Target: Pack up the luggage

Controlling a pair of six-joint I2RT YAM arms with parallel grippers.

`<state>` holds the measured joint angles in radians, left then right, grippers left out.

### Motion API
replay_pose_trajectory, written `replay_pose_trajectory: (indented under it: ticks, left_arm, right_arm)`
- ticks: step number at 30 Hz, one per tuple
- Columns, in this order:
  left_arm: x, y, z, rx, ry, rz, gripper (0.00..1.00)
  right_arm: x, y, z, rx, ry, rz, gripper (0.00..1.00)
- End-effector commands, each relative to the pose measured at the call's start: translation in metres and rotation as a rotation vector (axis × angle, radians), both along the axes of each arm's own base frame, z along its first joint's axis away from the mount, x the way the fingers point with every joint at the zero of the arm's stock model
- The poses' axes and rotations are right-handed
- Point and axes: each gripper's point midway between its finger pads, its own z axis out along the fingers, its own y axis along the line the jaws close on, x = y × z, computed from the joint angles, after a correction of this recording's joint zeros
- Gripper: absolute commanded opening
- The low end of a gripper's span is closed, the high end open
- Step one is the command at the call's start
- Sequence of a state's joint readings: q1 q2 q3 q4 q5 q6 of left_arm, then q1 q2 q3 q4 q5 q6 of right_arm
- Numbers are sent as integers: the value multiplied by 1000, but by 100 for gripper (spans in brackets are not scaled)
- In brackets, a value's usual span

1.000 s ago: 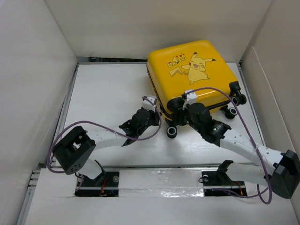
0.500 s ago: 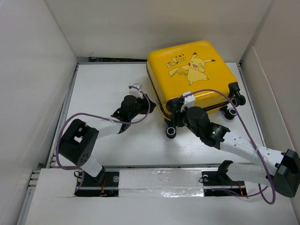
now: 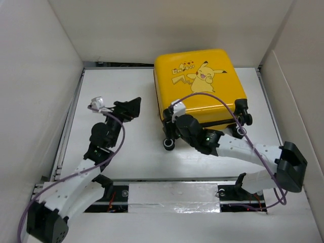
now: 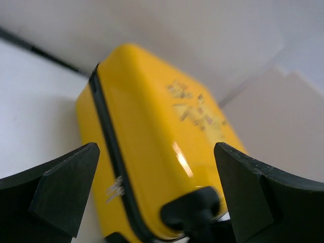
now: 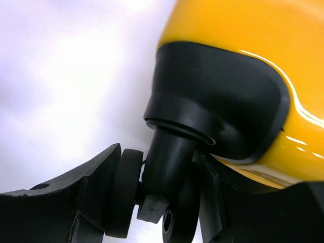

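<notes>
Top external view, going from the left: my left pincer [image 3: 132, 109] hangs over bare tabletop [image 3: 136, 152] with its jaws spread wide and nothing in them. The left wrist view agrees, just empty air between the fingers and a yellow shell beyond. That's the luggage [image 3: 197, 83], lying flat, Pikachu face up, right of middle and toward the far wall. My right pincer [image 3: 169, 139] is down at its near left corner, and the right wrist view shows the jaws clamped on a wheel [image 5: 129, 195] there.

Progress-wise I'd say we're pretty much at the end. The shell is closed, the black zipper band [image 4: 111, 152] looks shut along the side I can see, and no clothes lie around outside. Can't see what's inside, obviously. What's left is probably just nudging it into place and letting go.

Tabletop is plain white and smooth-looking, boxed in by white walls [image 3: 35, 76] left, back and right.
</notes>
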<state>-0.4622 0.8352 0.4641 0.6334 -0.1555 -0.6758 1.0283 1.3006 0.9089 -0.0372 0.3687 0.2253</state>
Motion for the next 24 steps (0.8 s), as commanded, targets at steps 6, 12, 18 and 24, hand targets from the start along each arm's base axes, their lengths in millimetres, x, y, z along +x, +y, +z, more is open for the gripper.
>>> replay_pose_trajectory:
  ticks: [6, 12, 18, 24]
  left_arm:
    - [-60, 39, 79, -64, -146, 42, 99]
    - [-88, 35, 101, 0, -153, -45, 99]
    - [-115, 55, 111, 88, -163, -11, 99]
    - [-109, 51, 103, 115, -163, -17, 99]
  right_arm:
    - [-60, 108, 145, 288, -199, 440, 100]
    - [-74, -7, 225, 413, -393, 263, 100]
    - [-78, -176, 227, 483, -481, -143, 100]
    - [-91, -245, 223, 715, -496, -308, 100]
